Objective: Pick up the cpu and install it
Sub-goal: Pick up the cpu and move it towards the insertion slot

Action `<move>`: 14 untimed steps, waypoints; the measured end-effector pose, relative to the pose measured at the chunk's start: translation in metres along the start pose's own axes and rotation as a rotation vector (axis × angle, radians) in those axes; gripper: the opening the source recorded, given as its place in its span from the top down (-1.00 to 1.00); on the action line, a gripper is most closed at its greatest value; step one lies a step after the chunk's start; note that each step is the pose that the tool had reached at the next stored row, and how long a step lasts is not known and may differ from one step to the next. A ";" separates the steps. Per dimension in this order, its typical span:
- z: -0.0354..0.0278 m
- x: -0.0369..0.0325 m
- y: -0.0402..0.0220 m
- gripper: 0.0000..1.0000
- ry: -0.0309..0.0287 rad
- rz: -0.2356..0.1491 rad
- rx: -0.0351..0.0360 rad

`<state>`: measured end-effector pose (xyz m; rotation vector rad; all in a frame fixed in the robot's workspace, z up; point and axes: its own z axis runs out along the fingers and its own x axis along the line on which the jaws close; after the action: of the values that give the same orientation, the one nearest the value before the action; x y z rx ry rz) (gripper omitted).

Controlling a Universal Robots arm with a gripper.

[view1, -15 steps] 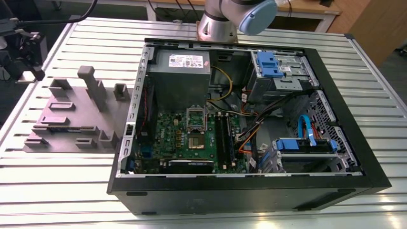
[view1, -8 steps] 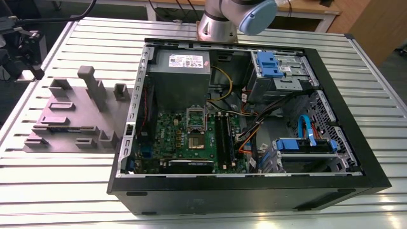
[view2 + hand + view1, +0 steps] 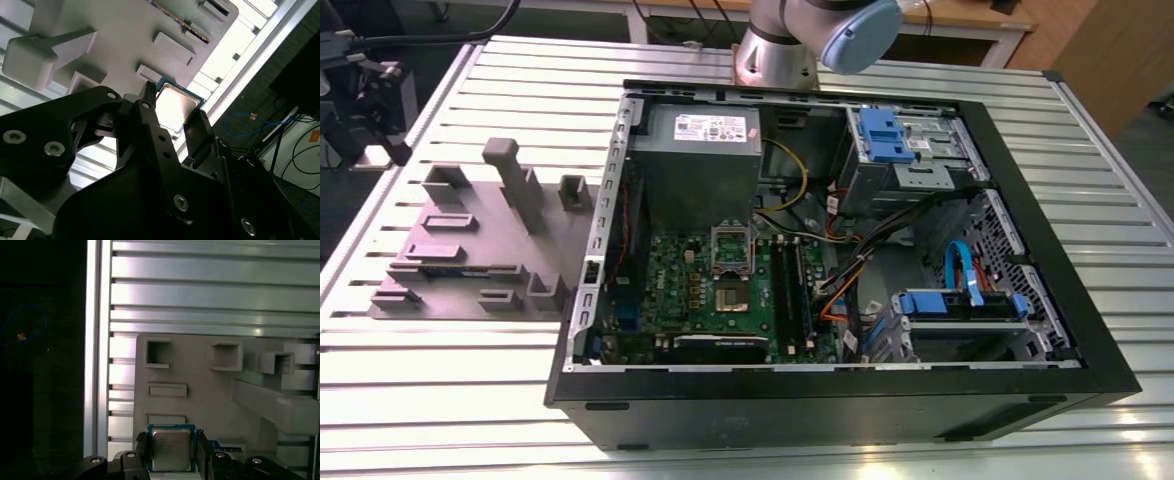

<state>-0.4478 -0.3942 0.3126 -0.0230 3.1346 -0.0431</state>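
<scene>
Under the gripper (image 3: 171,454) runs a table (image 3: 454,380) of ribbed aluminium slats. Its edge rail passes close by the gripper, and past that rail the floor is dark, with a loop of blue cable (image 3: 25,322) lying on it. Pale wooden furniture (image 3: 1107,50) stands beyond the table's far corner.

An open black computer case (image 3: 854,410) lies on the slats across the fixture from the gripper and well apart from it. Inside it are a green motherboard (image 3: 720,290) and a grey power supply (image 3: 700,150) with a white label (image 3: 710,127) whose print I cannot read. The arm's base (image 3: 781,50) rises just behind the case.

Directly below the gripper sits a grey moulded fixture (image 3: 210,400) of pockets and posts, resting on the slats.

In both wrist views the cpu (image 3: 171,449) sits between the two black fingers (image 3: 142,447), over the fixture's end nearest the table edge. The fingers are drawn in to the chip's width and press on two opposite edges. It has been lifted off the fixture. Its silvery lid bears faint print, not legible, inside a thin teal rim.
</scene>
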 end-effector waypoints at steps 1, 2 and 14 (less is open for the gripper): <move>-0.0005 0.0000 0.0000 0.06 0.0000 0.000 0.0000; -0.0007 0.0000 0.0000 0.06 0.0000 0.000 0.0000; -0.0036 0.0000 -0.0001 0.06 0.0002 0.000 0.0002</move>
<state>-0.4478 -0.3942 0.3162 -0.0230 3.1348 -0.0434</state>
